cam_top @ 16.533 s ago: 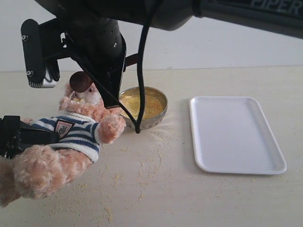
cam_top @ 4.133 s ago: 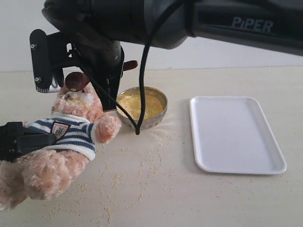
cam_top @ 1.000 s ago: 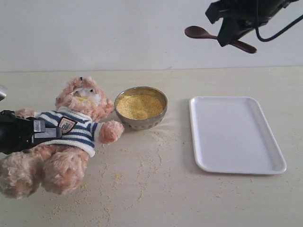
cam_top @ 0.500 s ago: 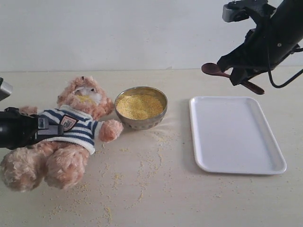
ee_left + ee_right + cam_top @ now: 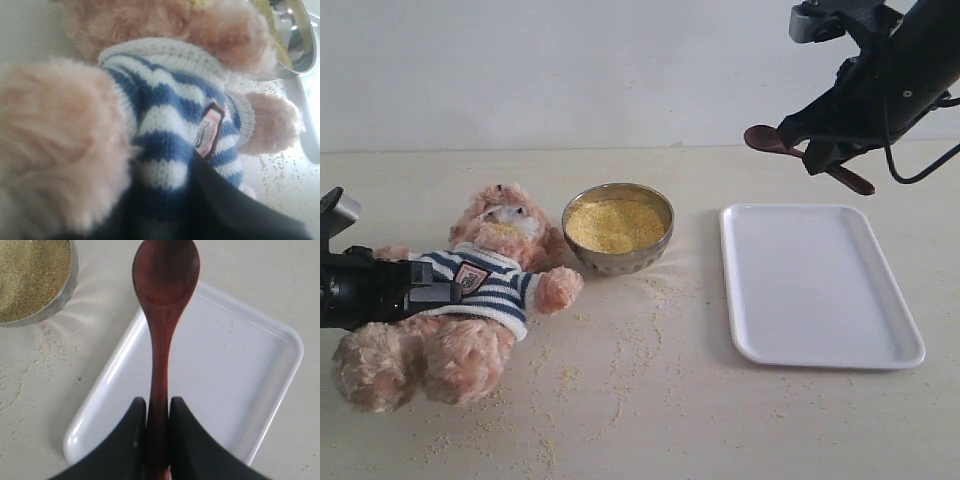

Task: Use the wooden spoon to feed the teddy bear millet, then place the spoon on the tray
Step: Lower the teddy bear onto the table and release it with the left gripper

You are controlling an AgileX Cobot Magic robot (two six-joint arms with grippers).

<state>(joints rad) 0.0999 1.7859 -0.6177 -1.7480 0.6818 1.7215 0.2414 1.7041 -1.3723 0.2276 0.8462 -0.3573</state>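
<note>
two grips hold: left jaws on teddy bear [image 5: 485, 285], now lower in frame; right jaws on wooden spoon [image 5: 764, 139]; left tips hidden.

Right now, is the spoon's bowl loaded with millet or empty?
Empty. The wooden spoon shows a bare, grain-free bowl in the right wrist view.

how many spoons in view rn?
1. The wooden spoon, gripped by the right gripper, in the air over the tray. Another could hide under the teddy bear.

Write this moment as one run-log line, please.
right jaws: shut on wooden spoon | spoon: empty, above tray | left jaws: shut on teddy bear
</note>
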